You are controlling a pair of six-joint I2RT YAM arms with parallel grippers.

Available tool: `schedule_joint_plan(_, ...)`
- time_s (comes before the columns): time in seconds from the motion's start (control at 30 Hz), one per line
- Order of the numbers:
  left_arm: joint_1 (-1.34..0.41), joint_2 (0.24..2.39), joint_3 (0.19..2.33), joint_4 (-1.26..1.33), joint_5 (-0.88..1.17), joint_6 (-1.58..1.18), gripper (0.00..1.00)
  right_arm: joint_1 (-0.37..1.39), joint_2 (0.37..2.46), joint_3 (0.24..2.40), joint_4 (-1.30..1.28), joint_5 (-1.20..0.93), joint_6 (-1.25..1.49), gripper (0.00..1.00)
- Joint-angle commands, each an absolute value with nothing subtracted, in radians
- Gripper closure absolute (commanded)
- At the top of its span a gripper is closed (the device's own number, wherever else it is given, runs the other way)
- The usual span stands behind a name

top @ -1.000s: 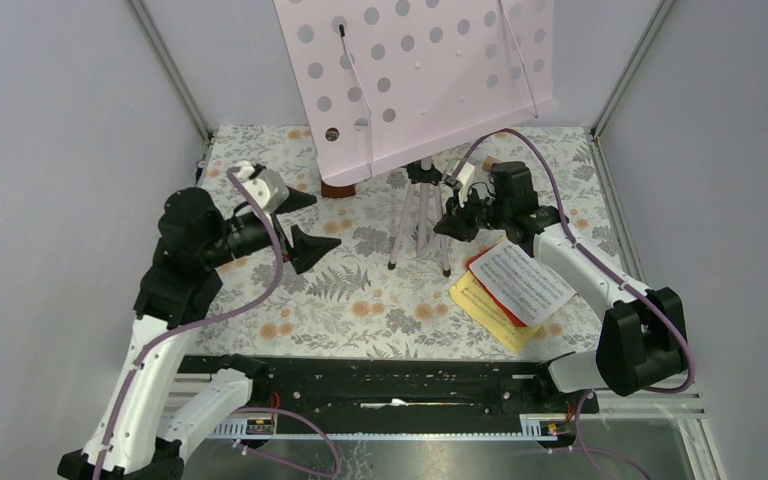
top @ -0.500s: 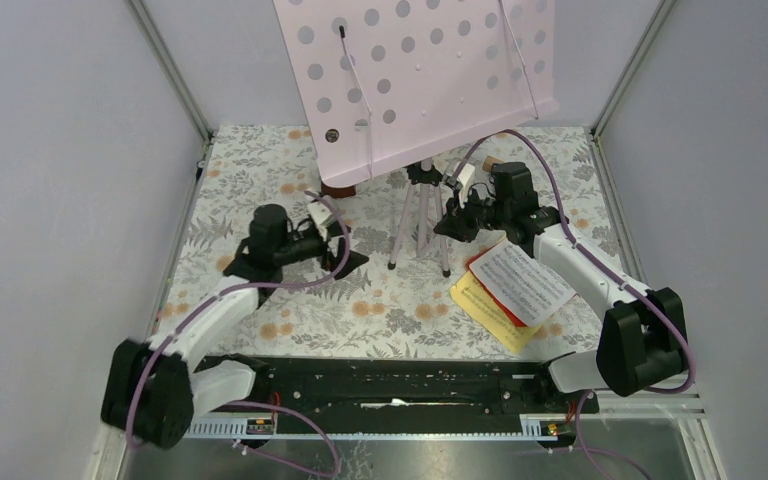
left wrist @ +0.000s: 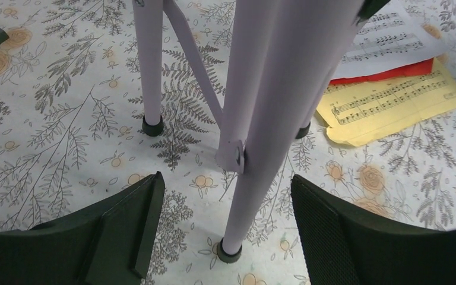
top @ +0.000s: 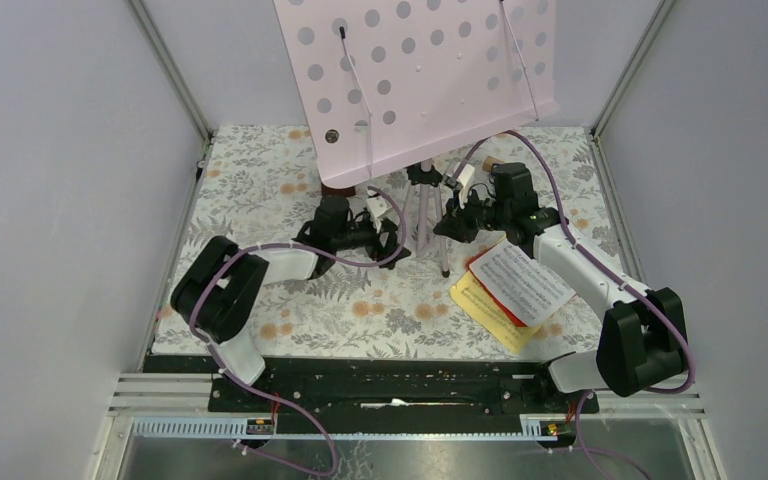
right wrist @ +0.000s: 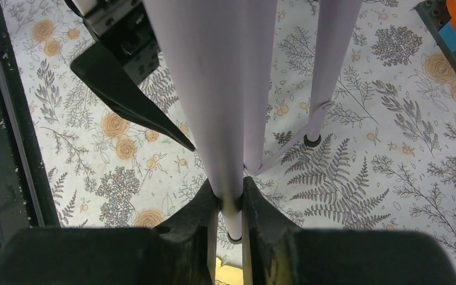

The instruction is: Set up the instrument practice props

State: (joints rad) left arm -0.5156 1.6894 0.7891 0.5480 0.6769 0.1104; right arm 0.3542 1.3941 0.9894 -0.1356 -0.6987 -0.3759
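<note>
Right gripper clamped on lilac tripod leg, left gripper wide astride another leg, sheet-music pages at 4 o'clock, pink panel overhanging

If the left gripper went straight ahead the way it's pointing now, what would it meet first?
Most likely the lilac tripod: its nearest leg stands just ahead, between the open fingers of the left gripper.

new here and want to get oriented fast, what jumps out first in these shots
A big pale pink perforated panel towers at the back on a lilac tripod. The right gripper is clamped on one tripod leg; the left gripper straddles a leg, jaws open. Sheet-music pages lie at right.
</note>
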Motion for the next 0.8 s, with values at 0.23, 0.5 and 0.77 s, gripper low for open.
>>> schedule_joint_plan(0.23,-0.541,1.809,0.796,0.883,0.594,0.015,0.4,0.353,1.412,0.924,-0.262,-0.687,-0.264,1.0)
schedule_joint_plan(0.5,-0.541,1.807,0.759,0.922,0.558,0.035,0.65,0.356,1.418,0.923,-0.256,-0.696,-0.264,1.0)
schedule_joint_plan(0.77,-0.54,1.739,0.72,0.839,0.52,0.157,0.98,0.369,1.427,0.937,-0.254,-0.687,-0.262,1.0)
